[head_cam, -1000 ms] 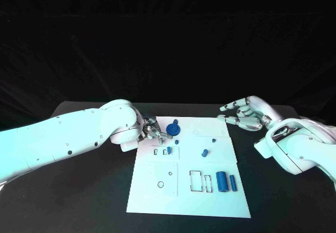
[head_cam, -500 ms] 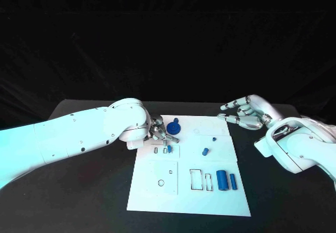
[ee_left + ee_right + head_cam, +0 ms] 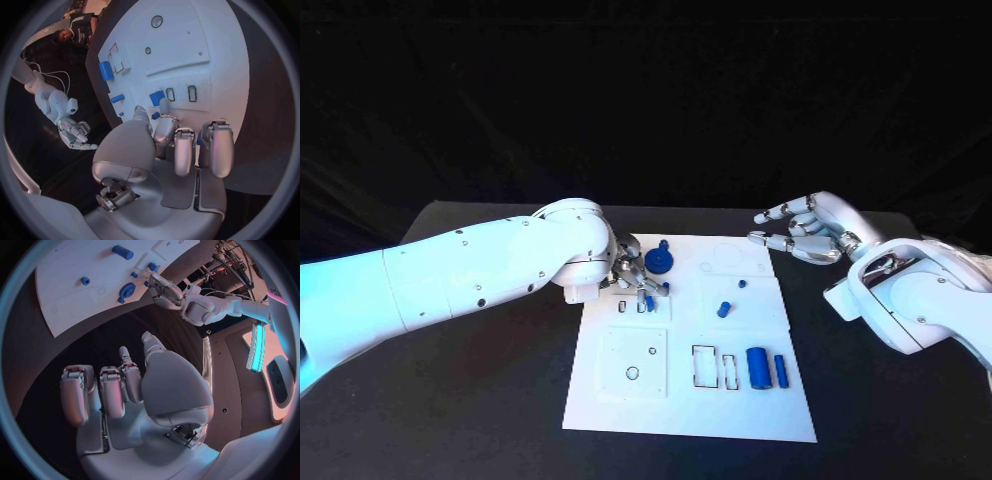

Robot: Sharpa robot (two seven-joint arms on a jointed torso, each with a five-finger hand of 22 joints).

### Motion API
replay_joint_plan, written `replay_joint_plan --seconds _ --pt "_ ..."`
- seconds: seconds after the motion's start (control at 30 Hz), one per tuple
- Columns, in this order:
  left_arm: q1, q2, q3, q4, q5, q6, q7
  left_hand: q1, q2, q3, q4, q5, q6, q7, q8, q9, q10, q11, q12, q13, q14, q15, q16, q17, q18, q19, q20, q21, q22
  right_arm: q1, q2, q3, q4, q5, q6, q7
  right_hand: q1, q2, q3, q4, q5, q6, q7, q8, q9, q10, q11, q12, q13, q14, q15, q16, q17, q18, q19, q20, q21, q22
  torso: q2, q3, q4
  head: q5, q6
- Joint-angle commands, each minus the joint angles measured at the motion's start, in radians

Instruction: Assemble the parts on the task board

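Under the left hand fingers, a half-hidden blue part.

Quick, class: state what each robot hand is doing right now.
Left hand: fingers reach for a small blue part at the task board.
Right hand: open, holding nothing.

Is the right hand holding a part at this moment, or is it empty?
Empty. The right hand hovers off the task board at its far right corner, fingers apart and loosely curled; the right wrist view shows nothing between its fingers.
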Motion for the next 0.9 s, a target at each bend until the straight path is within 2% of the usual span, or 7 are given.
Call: replay_joint_plan --seconds 0.03,0.5,0.9 --pt "0.001 0.005 -0.001 -0.006 -0.008 0.040 -0.064 0.007 0.007 -0.005 -0.001 0.000 -0.007 0.000 0.005 0.004 -0.001 -0.004 0.002 0.003 0.106 -0.009 0.003 0.263 -0.008 0.033 -0.001 0.001 0.127 0.000 0.001 0.000 -0.001 -0.013 0.008 0.006 0.007 0.002 -0.008 0.000 0.007 0.002 0.003 0.003 0.000 0.006 -0.006 -0.003 0.145 0.089 -0.005 -0.007 0.209 0.004 0.016 -0.006 -0.004 0.120 -0.001 0.0005 -0.0007 0.001 -0.002" --pt "-0.001 0.020 -0.006 -0.022 -0.009 0.044 -0.064 0.052 0.023 0.004 -0.007 0.001 -0.016 -0.004 0.025 0.039 0.003 -0.008 0.006 0.009 0.106 -0.012 0.003 0.263 -0.009 0.034 -0.004 0.003 0.133 -0.001 0.004 0.000 -0.005 -0.013 0.010 0.006 0.008 0.004 -0.009 0.000 0.009 0.002 0.002 0.003 0.000 0.006 -0.006 -0.004 0.145 0.088 -0.005 -0.009 0.205 0.005 0.014 -0.007 -0.005 0.117 0.000 0.0005 -0.0005 0.001 -0.006" --pt "-0.002 0.026 -0.007 -0.024 -0.009 0.044 -0.064 0.108 0.026 0.033 -0.022 0.002 -0.029 -0.005 0.034 0.068 0.004 -0.009 0.005 0.011 0.106 -0.013 0.003 0.263 -0.009 0.034 -0.005 0.004 0.136 -0.004 0.009 0.000 -0.011 -0.013 0.010 0.005 0.009 0.005 -0.010 0.001 0.012 0.003 0.002 0.003 0.001 0.005 -0.006 -0.005 0.144 0.088 -0.005 -0.010 0.203 0.006 0.012 -0.007 -0.007 0.114 0.000 0.0017 -0.0005 0.002 -0.008"
